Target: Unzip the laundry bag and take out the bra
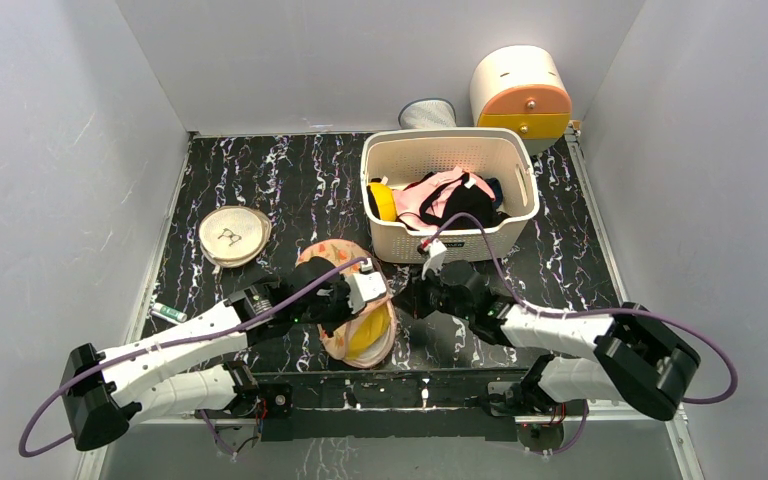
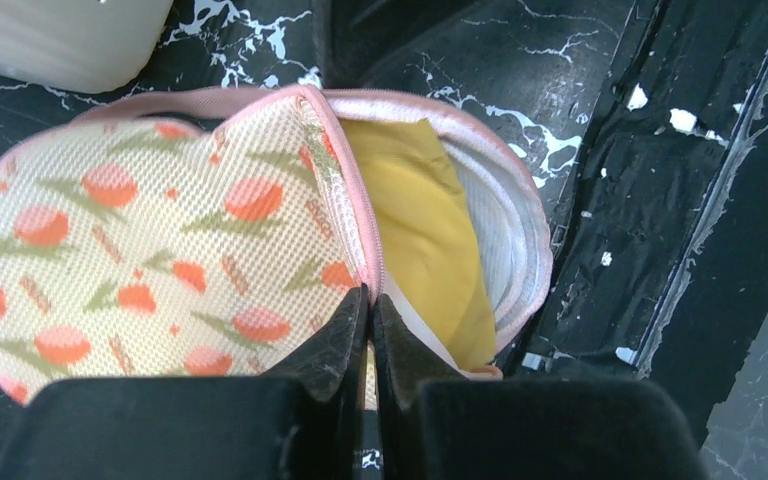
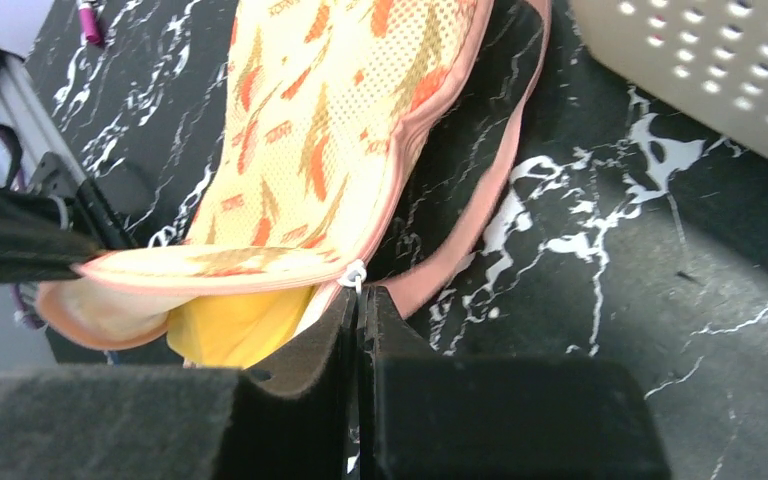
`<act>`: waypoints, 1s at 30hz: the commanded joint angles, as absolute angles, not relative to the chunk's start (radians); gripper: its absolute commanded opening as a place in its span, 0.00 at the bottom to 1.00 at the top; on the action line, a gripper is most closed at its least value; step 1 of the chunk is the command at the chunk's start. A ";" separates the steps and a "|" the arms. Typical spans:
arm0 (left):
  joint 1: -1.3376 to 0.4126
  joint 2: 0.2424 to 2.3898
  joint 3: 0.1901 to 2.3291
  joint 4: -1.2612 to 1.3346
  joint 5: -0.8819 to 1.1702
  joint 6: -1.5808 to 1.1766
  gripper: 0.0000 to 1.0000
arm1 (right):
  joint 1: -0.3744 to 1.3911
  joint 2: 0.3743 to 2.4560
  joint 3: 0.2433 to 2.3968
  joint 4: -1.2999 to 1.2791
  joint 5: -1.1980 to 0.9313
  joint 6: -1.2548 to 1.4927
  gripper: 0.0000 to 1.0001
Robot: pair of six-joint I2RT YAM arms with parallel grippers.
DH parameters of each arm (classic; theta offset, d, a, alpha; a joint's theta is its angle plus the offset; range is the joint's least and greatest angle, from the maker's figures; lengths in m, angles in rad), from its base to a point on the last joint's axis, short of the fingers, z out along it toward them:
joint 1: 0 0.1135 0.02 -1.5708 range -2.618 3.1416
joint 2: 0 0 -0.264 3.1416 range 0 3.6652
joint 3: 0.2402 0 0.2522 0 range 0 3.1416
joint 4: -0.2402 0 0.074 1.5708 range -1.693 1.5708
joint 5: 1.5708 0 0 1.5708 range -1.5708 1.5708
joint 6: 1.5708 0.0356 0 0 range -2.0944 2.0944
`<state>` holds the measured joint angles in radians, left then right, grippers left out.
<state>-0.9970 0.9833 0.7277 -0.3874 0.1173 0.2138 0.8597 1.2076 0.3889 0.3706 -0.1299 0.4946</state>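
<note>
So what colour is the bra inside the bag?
Mustard yellow bra, clearest in the left wrist view.

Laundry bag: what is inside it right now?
The mustard-yellow bra shows through the open side of the laundry bag. Only part of it shows; the bag's printed mesh covers the rest.

Seen from my overhead camera, light falls evenly and diffusely from above onto pale walls [image 1: 60, 150], leaving only soft shadows beside the basket [image 1: 440, 243] and a faint sheen on the dark table [image 1: 290, 180]. In my left wrist view the laundry bag [image 2: 160, 240] mesh is sharp and bright, the basket corner at top left is blown out near white, and the left gripper [image 2: 370, 297] is dark and soft. In my right wrist view the basket is blurred, the bag's print looks slightly washed out, and the right gripper [image 3: 362, 295] is a dim, unfocused foreground mass.
</note>
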 commanded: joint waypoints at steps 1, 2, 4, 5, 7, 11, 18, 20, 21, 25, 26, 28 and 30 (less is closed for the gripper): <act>-1.000 0.952 0.742 -0.465 0.090 0.217 0.00 | 0.801 1.272 0.487 0.367 -0.127 0.437 0.00; -1.000 0.955 0.744 -0.463 0.094 0.211 0.00 | 0.801 1.282 0.507 0.358 -0.138 0.422 0.00; -1.000 0.963 0.751 -0.453 0.106 0.190 0.00 | 0.802 1.306 0.539 0.357 -0.169 0.406 0.00; -1.001 0.967 0.753 -0.445 0.110 0.174 0.07 | 0.804 1.313 0.547 0.364 -0.187 0.406 0.00; -1.000 0.963 0.748 -0.407 0.137 0.133 0.29 | 0.815 1.319 0.544 0.393 -0.210 0.423 0.00; -1.000 0.924 0.677 -0.175 0.156 -0.012 0.61 | 0.870 1.312 0.508 0.478 -0.197 0.484 0.00; -1.000 0.987 0.605 0.057 0.054 -0.201 0.69 | 0.911 1.280 0.468 0.598 -0.150 0.615 0.00; -1.001 1.027 0.623 0.021 0.017 -0.195 0.69 | 0.918 1.267 0.467 0.612 -0.139 0.634 0.00; -1.001 1.038 0.634 0.000 -0.001 -0.187 0.69 | 0.919 1.261 0.466 0.615 -0.133 0.638 0.00; -1.002 1.038 0.647 -0.077 -0.062 -0.152 0.65 | 0.926 1.240 0.464 0.606 -0.110 0.643 0.00; -1.002 1.037 0.648 -0.092 -0.066 -0.145 0.65 | 0.927 1.239 0.463 0.602 -0.108 0.643 0.00; -1.003 1.035 0.647 -0.118 -0.069 -0.135 0.63 | 0.929 1.243 0.463 0.601 -0.108 0.642 0.00; -1.002 1.034 0.651 -0.145 -0.074 -0.125 0.55 | 0.932 1.251 0.464 0.604 -0.113 0.642 0.00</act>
